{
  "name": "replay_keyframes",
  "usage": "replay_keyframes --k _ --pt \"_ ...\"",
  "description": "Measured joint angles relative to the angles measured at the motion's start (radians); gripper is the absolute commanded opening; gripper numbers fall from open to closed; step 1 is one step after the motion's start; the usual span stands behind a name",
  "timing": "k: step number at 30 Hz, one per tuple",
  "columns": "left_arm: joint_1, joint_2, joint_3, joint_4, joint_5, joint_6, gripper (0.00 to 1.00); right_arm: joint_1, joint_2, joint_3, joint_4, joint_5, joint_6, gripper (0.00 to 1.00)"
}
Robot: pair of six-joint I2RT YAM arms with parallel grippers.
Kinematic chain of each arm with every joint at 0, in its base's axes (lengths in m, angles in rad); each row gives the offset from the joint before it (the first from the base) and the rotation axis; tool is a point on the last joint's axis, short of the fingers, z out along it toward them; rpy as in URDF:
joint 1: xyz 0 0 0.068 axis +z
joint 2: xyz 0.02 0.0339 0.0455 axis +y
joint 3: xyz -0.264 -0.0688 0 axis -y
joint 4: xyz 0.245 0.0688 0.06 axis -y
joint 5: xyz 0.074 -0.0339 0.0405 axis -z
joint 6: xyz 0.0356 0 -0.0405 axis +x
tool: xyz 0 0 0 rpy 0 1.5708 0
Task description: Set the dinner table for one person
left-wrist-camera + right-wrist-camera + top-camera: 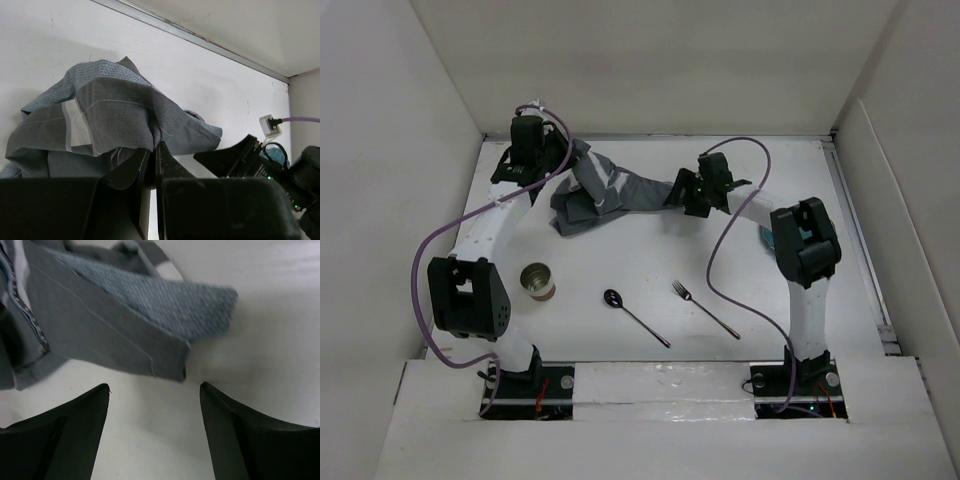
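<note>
Because the table [620, 250] is a broad, flat, matte-white slab filling the whole walled bay ahead of the arm bases, it is rigid and fixed and nothing to be gripped; as a surface it looks smooth, so cloth should slide over it easily. What needs handling on it is the placemat [605, 190], dark grey woven cloth with white stripes, lying crumpled toward the far side of the table between the two arms. Soft, light and limp, it will likely sag and fold wherever it is unsupported, so the hems and corners are the sensible places to pinch. The left fingers [172, 170] are pressed together on a raised fold of it, with the cloth draping down on both sides. The right fingers [70, 430] stand spread wide and hold nothing, and a free corner lies on the table just ahead of them. Nearer the bases lie a cup [537, 281], a spoon [635, 317] and a fork [705, 308], well apart from the cloth
</note>
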Motion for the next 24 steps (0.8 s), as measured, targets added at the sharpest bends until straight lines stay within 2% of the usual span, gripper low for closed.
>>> replay_keyframes --k 2,3,4,5,8,9,15,16,17,18,20,22,24 --pt "0.001 0.0 0.008 -0.014 -0.008 0.01 0.0 -0.002 0.048 0.056 0.013 -0.012 0.022 0.76" --pt "0.004 0.0 0.012 -0.019 -0.013 0.016 0.0 -0.002 0.071 0.081 0.02 -0.017 0.037 0.72" --pt "0.006 0.0 0.016 -0.026 -0.016 0.022 0.0 -0.003 0.093 0.109 0.025 -0.024 0.049 0.62" --pt "0.01 -0.001 0.019 -0.029 -0.019 0.028 0.0 -0.005 0.116 0.135 0.032 -0.027 0.057 0.41" --pt "0.038 -0.002 0.027 -0.035 -0.022 0.039 0.0 -0.013 0.18 0.205 0.045 -0.037 0.098 0.0" --pt "0.056 -0.003 0.031 -0.039 -0.023 0.041 0.0 -0.019 0.193 0.214 0.055 -0.037 0.109 0.0" --pt "0.166 -0.006 0.077 -0.059 -0.027 0.046 0.0 -0.106 0.195 0.255 0.065 -0.025 0.165 0.0" --pt "0.178 -0.009 0.078 -0.059 -0.029 0.045 0.0 -0.132 0.195 0.282 0.048 -0.018 0.163 0.04" --pt "0.185 -0.013 0.076 -0.06 -0.026 0.042 0.0 -0.159 0.195 0.319 0.026 -0.01 0.161 0.38" --pt "0.186 -0.018 0.071 -0.058 -0.022 0.036 0.0 -0.189 0.196 0.364 0.0 -0.002 0.156 0.55" --pt "0.182 -0.033 0.04 -0.039 -0.006 0.025 0.0 -0.241 0.196 0.46 -0.05 0.018 0.126 0.77" --pt "0.178 -0.049 -0.003 -0.031 0.011 0.008 0.0 -0.288 0.196 0.555 -0.105 0.038 0.08 0.79" --pt "0.174 -0.055 -0.047 -0.025 0.023 -0.004 0.0 -0.316 0.175 0.584 -0.119 0.063 0.039 0.77"
